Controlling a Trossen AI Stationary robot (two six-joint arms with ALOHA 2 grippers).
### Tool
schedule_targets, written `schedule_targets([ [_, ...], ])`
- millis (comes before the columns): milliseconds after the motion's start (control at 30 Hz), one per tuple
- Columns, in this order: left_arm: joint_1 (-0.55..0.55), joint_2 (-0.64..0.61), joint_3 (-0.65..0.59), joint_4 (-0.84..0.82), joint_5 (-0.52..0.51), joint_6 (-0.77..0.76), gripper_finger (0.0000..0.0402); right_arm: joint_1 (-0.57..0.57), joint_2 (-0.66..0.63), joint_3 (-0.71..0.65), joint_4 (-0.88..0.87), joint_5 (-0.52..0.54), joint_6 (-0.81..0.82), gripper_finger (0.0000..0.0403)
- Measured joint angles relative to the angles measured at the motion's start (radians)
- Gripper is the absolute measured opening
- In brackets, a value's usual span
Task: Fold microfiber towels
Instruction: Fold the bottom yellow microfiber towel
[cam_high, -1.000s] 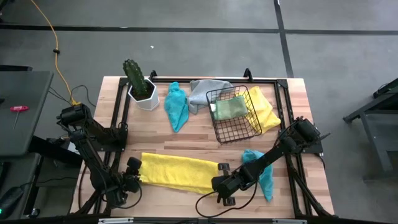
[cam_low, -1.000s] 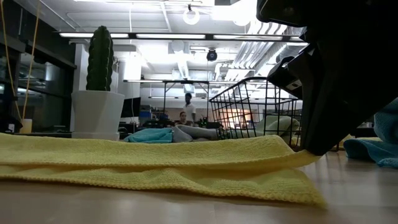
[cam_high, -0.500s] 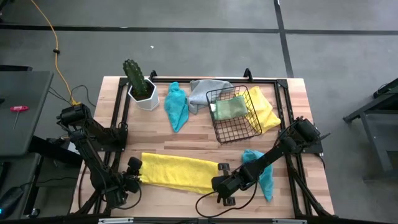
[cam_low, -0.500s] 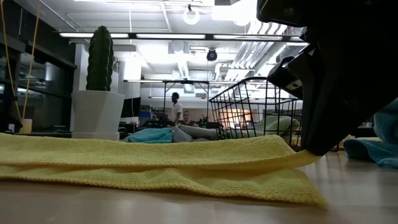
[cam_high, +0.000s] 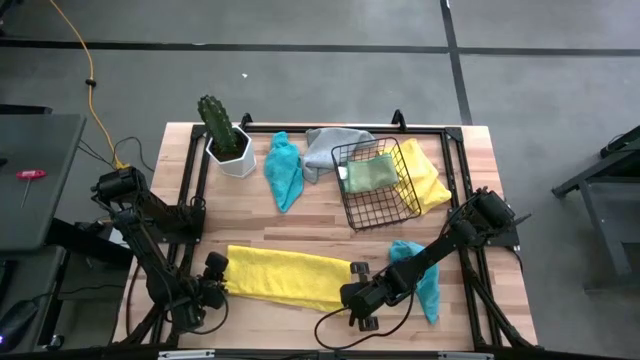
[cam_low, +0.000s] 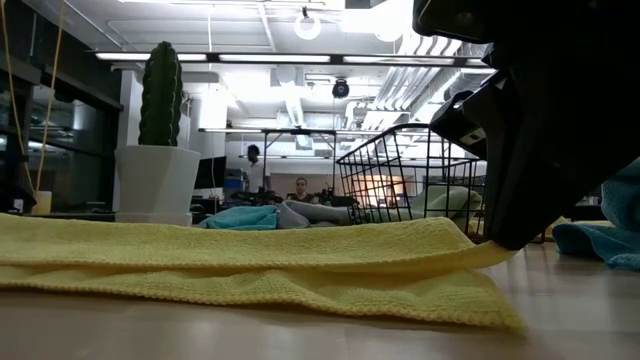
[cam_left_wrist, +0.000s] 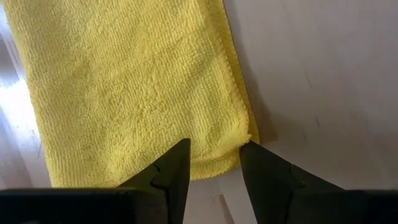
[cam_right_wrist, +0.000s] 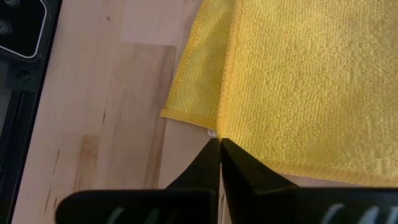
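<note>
A yellow microfiber towel (cam_high: 285, 275) lies folded into a long strip across the table's near middle. My right gripper (cam_high: 352, 275) is shut on its right end (cam_right_wrist: 219, 142). There the lower layer (cam_right_wrist: 193, 93) sticks out past the upper one. My left gripper (cam_high: 218, 268) stands open at the strip's left end, its two fingers either side of the corner (cam_left_wrist: 247, 138). In the low view the towel (cam_low: 250, 260) lies flat, and its top layer rises slightly into the dark right gripper (cam_low: 500, 240). My left gripper has a fingertip (cam_left_wrist: 177, 165) over the cloth and the other (cam_left_wrist: 261, 168) just off its long edge; whether either touches the towel, I cannot tell. My right gripper pinches the upper layer's corner (cam_right_wrist: 219, 132) between its two shut fingers, slanting down from the table's right. That corner (cam_low: 470, 238) is raised a little, while the rest of the towel lies on the table.
At the back stand a cactus in a white pot (cam_high: 225, 140) and a black wire basket (cam_high: 378, 190) holding a light green towel (cam_high: 370, 172). A teal towel (cam_high: 283, 170), a grey one (cam_high: 325, 148) and a second yellow one (cam_high: 428, 178) lie around it. Another teal towel (cam_high: 425, 285) lies under the right arm.
Both arms and the yellow towel have kept still. A person in the room behind the table has walked toward the left.
</note>
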Motion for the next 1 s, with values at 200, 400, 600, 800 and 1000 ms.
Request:
schedule_targets([
  [200, 0.0, 0.0, 0.0, 0.0, 0.001, 0.0, 0.0091, 0.0, 0.0, 0.0, 0.0, 0.0, 0.0, 0.0],
  [400, 0.0, 0.0, 0.0, 0.041, 0.003, 0.0, 0.0011, 0.0, 0.0, 0.0, 0.0, 0.0, 0.0, 0.0],
  [600, 0.0, -0.013, 0.0, 0.031, 0.007, -0.001, 0.0004, 0.0, -0.002, 0.001, -0.008, -0.034, 0.0, 0.0],
  [800, 0.003, -0.072, 0.025, -0.039, -0.057, -0.027, 0.0001, 0.0, -0.005, 0.06, -0.06, -0.041, 0.0, 0.0],
  [1000, 0.003, -0.131, 0.032, -0.097, -0.1, -0.045, 0.0001, 0.0, -0.005, 0.1, -0.064, -0.043, 0.0, 0.0],
])
